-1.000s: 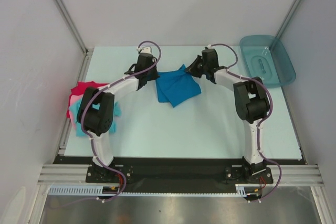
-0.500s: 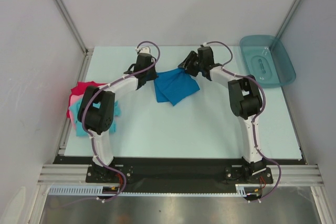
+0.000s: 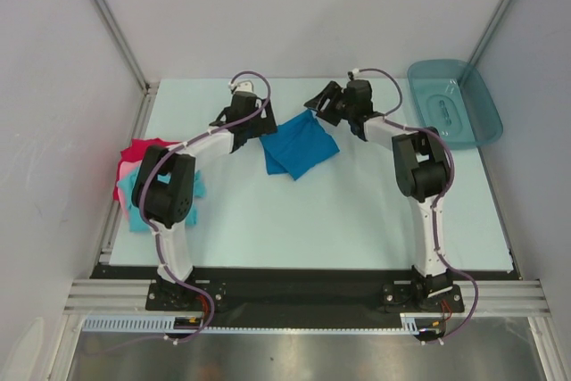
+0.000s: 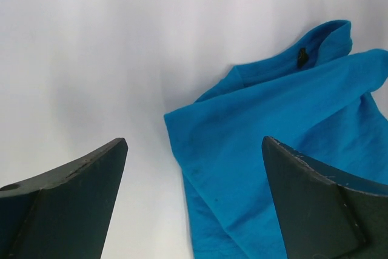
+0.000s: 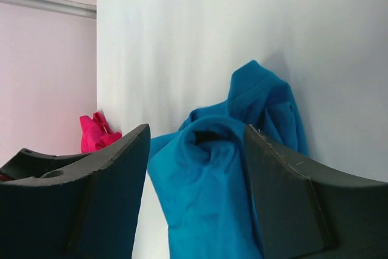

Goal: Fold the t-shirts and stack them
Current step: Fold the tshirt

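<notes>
The loosely folded blue shirt (image 3: 302,147) lay at the far middle of the table (image 3: 357,211), between the two arms. The left gripper (image 4: 194,144) stood wide open over its left edge, holding nothing; the right gripper (image 5: 195,130) had its jaws apart too, a raised fold of the cloth in the gap. The red shirt (image 3: 143,147), pink shirt (image 3: 132,169) and turquoise shirt (image 3: 136,216) lay piled at the table's left edge.

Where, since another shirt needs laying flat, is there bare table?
Bare: the wide strip of table between the blue shirt and the arm bases. Crowded: far middle, left end effector and right end effector beside that shirt; left edge, the shirt pile.
</notes>
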Available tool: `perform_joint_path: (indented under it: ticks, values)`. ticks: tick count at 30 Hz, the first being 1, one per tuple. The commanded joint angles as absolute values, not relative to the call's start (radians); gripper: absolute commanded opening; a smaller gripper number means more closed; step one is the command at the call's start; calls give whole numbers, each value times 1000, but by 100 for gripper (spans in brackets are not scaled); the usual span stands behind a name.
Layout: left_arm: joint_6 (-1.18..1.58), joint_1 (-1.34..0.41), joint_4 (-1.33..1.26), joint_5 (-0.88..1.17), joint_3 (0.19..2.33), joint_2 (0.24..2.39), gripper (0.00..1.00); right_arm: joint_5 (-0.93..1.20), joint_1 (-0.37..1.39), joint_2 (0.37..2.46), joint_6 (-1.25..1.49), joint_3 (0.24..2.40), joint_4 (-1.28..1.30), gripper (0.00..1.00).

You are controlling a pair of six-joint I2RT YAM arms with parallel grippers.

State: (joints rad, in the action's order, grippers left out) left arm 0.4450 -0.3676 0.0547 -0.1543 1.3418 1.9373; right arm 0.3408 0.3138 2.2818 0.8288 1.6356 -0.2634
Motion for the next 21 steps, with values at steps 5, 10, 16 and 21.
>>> perform_joint_path:
  ticks: [5, 10, 16, 21]
  values:
    - [505, -402, 14, -149, 1191, 1734, 99, 236, 331, 1985, 729, 1502, -203, 68]
    - [569, -465, -61, -134, 998, 1565, 100, 198, 321, 1814, 726, 1310, -170, 69]
    - [640, -489, -181, -98, 787, 1470, 98, 205, 287, 1669, 771, 973, -303, 70]
    - [692, -495, -290, -58, 671, 1445, 96, 227, 276, 1615, 790, 824, -380, 71]
